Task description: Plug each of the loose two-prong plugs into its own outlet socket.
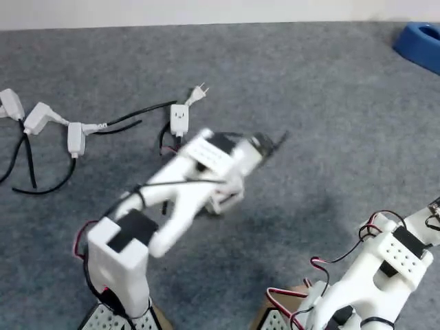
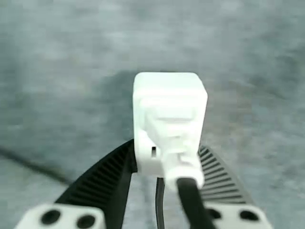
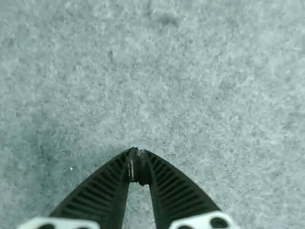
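Left claw (image 2: 167, 149) pinches a white socket block (image 2: 169, 109) with its cord trailing. Right claw (image 3: 138, 167) rests closed and empty over the worktop (image 3: 190, 71). A loose plug (image 1: 199, 91) lies at twelve o'clock from the left claw. Cord drag could twist the block askew.

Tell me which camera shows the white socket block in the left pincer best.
The left wrist view: the socket block sits close up in the left pincer, black cable trailing. In the high view the arm hides it; the right wrist view faces carpet.
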Controlling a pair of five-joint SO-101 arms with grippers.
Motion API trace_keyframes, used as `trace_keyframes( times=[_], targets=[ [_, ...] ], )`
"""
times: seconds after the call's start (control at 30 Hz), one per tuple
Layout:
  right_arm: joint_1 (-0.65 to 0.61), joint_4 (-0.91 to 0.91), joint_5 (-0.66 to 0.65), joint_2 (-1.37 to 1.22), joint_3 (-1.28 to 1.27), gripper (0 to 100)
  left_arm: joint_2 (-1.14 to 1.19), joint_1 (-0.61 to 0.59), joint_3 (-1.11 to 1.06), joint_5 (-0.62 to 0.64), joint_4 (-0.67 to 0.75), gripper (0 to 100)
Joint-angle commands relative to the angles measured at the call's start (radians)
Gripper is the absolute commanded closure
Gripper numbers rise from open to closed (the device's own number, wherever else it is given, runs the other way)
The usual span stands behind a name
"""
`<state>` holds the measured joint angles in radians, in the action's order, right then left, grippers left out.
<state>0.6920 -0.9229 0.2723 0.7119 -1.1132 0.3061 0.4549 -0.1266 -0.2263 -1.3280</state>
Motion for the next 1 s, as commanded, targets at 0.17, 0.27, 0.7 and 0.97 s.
trace_keyframes(
  times=[0.17, 0.27, 0.7, 0.97],
  targets=[
    [-0.022, 0.015, -0.014, 0.024, 0.005, 99.2, -0.001, -0.539, 0.545, -0.163, -0.199, 93],
    [-0.070, 0.013, -0.014, 0.016, 0.004, 99.2, -0.001, -0.693, 0.684, -0.199, -0.245, 93],
    [-0.426, -0.010, -0.012, 0.015, 0.004, 99.2, 0.134, -1.104, 0.779, -0.272, -0.166, 88],
    [-0.533, -0.065, -0.012, 0.015, 0.016, 98.8, 0.225, -1.113, 0.863, -0.279, -0.189, 68]
  ],
)
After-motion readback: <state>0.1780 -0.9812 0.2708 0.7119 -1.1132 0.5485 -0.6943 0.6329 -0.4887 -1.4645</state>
